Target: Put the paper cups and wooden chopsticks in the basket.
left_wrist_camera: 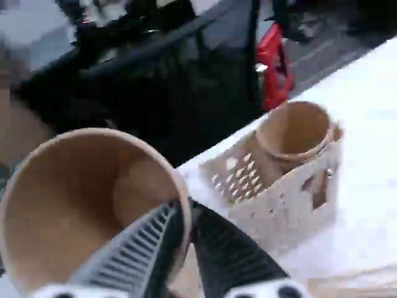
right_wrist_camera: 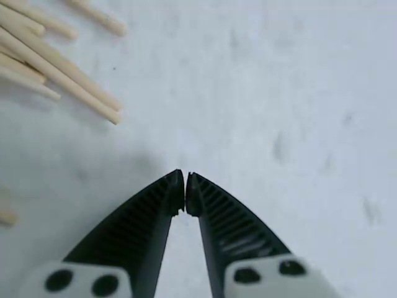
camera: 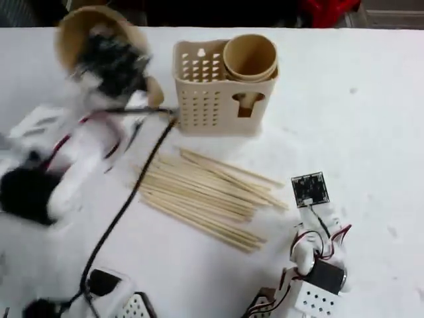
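Paper cup (left_wrist_camera: 80,198): light, thin wall, crushes easy. Rim is stiffest part, so I pinch there, one finger inside, one outside. My left gripper (left_wrist_camera: 186,208) clamped on rim, cup tipped sideways, raised. Basket (left_wrist_camera: 273,198) beyond my fingertips, second cup (left_wrist_camera: 291,133) standing in it.

Chopsticks (camera: 205,195): light, stiff, likely to roll. Heaped near my right gripper (right_wrist_camera: 185,186), whose fingers are pressed together on nothing, low over table (right_wrist_camera: 279,93).

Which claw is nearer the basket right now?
Left. The left claw, holding a paper cup, is beside the basket; the right claw is over bare table near the chopsticks.
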Tool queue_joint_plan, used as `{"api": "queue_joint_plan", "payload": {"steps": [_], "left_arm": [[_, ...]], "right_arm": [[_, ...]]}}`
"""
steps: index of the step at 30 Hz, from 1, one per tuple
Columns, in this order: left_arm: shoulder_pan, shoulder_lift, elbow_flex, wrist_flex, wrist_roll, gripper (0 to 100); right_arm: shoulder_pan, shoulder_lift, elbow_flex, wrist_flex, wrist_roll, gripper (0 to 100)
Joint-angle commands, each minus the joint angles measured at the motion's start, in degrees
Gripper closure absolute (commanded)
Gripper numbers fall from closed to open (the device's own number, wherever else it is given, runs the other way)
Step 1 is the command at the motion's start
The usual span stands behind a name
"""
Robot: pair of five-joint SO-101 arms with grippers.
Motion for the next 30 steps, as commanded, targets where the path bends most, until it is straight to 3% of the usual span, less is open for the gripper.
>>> {"api": "queue_joint_plan", "payload": {"steps": [1,10,18,30], "left_arm": [[7.6,13.1,-11.7,-4.0,1.3,98],[15.3,41.0,-40.2,1.1,1.0,98],[19.4,58.0,-59.3,6.2,1.2,98],[20.3,67.2,-63.8,6.9,1.3,98]], "right_arm": [[0.3,-0.4,0.4,-1.0,0.6,97.8],[0.3,-0.5,1.1,-1.2,0.6,97.8],[0.3,-0.5,1.1,-1.2,0.6,97.8],[0.3,-0.5,1.1,-1.2,0.6,97.8]]}}
